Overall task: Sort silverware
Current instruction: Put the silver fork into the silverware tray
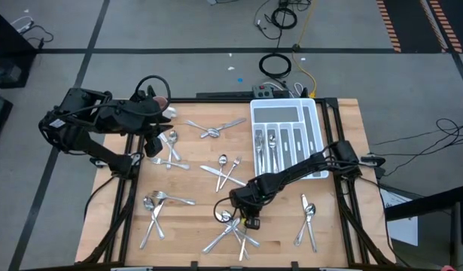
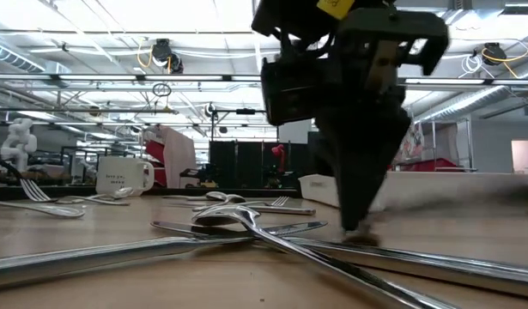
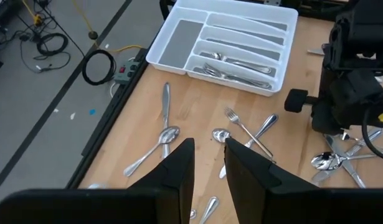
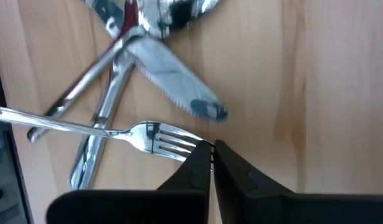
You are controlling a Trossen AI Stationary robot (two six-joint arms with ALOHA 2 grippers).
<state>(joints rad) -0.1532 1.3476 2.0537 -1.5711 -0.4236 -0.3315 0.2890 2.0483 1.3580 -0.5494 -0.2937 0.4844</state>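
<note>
1. The right pincer (image 1: 248, 213) is lowered to the counter (image 1: 193, 181) at the near middle, at the edge of a pile of silverware (image 1: 233, 229).
2. In the right wrist view, the right pincer's fingers (image 4: 192, 163) are closed together, with the tips at the tines of a fork (image 4: 155, 138). Whether the tines are actually gripped cannot be told.
3. The fork lies flat on the counter, its handle running across the other pieces of the pile. A serrated knife (image 4: 172, 81) lies just beyond it, overlapping more pieces.
4. The left pincer (image 1: 157, 129) hangs above the far left part of the counter, over a small group of silverware (image 1: 169, 147). Its fingers (image 3: 179, 168) stand partly apart with nothing between them.
5. The white divided tray (image 1: 315, 113) sits at the far right of the counter. Several sorted pieces (image 1: 270, 141) lie in its compartments.
6. The remaining silverware lies scattered in loose groups: far middle (image 1: 216, 129), centre (image 1: 226, 170), near left (image 1: 157, 206) and near right (image 1: 308, 218).
7. A white mug (image 2: 123, 177) stands on the counter, seen in the low view.
</note>
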